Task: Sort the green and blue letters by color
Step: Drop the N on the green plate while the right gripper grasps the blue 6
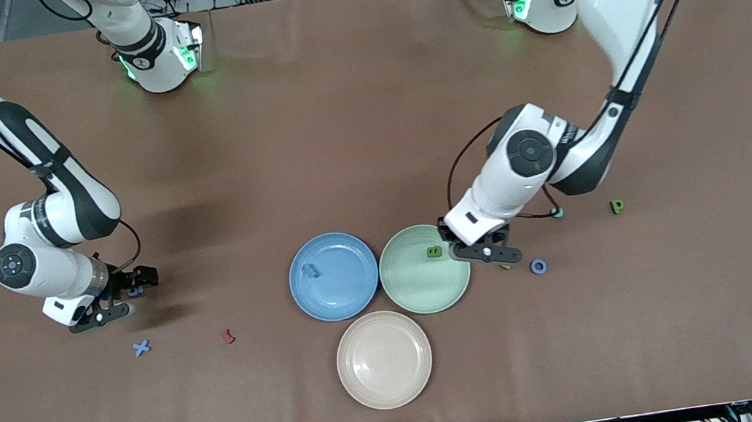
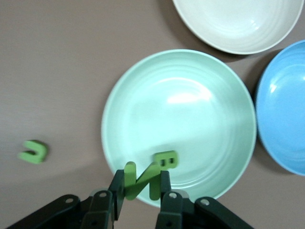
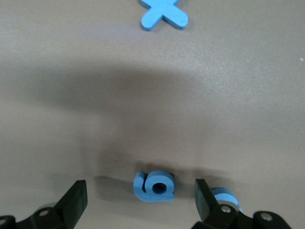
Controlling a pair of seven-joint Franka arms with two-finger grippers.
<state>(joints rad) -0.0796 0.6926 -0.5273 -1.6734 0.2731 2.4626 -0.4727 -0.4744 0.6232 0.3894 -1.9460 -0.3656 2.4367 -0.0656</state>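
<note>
My left gripper (image 1: 486, 248) is shut on an olive green letter N (image 2: 141, 180) and holds it over the rim of the pale green plate (image 1: 424, 292). A green letter B (image 1: 434, 251) lies in that plate, also in the left wrist view (image 2: 165, 160). My right gripper (image 1: 129, 294) is open, with a blue letter (image 3: 154, 186) on the table between its fingers. A blue X (image 1: 141, 348) lies nearer the front camera. A blue letter (image 1: 311, 270) lies in the blue plate (image 1: 337, 301). A blue ring (image 1: 538, 266), a green P (image 1: 617, 206) and another green letter (image 2: 34, 151) lie on the table.
A beige plate (image 1: 386, 379) sits nearer the front camera than the other two plates. A dark-red squiggly piece (image 1: 228, 335) lies between the blue X and the blue plate. A second small blue piece (image 3: 226, 196) lies by one right finger.
</note>
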